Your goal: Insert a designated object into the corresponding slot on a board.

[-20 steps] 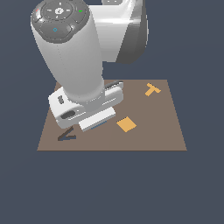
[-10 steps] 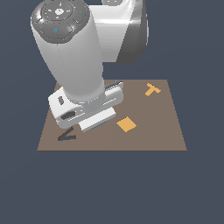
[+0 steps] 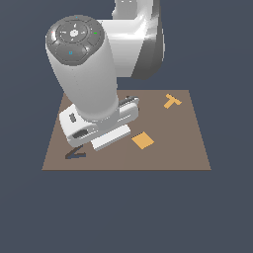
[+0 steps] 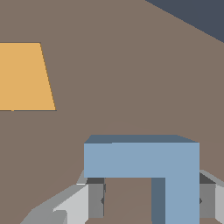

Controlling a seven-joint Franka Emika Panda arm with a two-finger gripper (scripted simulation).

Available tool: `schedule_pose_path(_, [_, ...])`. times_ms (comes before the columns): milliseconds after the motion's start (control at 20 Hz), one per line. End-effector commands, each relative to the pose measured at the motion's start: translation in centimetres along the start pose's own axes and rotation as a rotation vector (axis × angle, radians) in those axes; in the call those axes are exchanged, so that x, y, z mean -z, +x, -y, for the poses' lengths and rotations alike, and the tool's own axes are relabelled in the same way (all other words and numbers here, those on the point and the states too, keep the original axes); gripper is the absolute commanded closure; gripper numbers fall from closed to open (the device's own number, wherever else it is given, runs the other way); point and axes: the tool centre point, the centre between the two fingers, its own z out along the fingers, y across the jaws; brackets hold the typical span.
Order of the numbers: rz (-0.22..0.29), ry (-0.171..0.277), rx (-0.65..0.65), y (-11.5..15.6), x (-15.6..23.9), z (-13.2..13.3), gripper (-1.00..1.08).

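Note:
In the wrist view the light-blue L-shaped block (image 4: 142, 159) lies flat on the brown board (image 4: 131, 65). My gripper (image 4: 152, 199) straddles its short arm. One finger (image 4: 208, 201) is against the block's outer side. The other finger (image 4: 96, 201) stands apart from the short arm, with bare board showing in the gap, so the jaws are open. In the exterior view the arm's hand (image 3: 99, 126) is low over the board (image 3: 178, 148) towards that view's left and hides the block and fingers. The L-shaped slot shows in neither view.
An orange square (image 3: 143, 140) lies on the board just to the exterior view's right of the hand; it also shows in the wrist view (image 4: 24, 76). An orange T shape (image 3: 172, 102) lies at the far right. A dark narrow V recess (image 3: 75, 153) is at the near left corner.

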Motion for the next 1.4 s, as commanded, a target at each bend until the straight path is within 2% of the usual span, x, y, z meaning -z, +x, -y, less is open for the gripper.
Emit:
schedule_pose_path(0, [-0.001,0.000,0.000,0.0,-0.1,0.0,1.08])
schedule_pose_path(850, [0.000,0.000,-0.008,-0.1,0.2,0.0,1.08])
schedule_pose_path(1350, [-0.001,0.000,-0.128,-2.0,0.4,1.2,1.08])
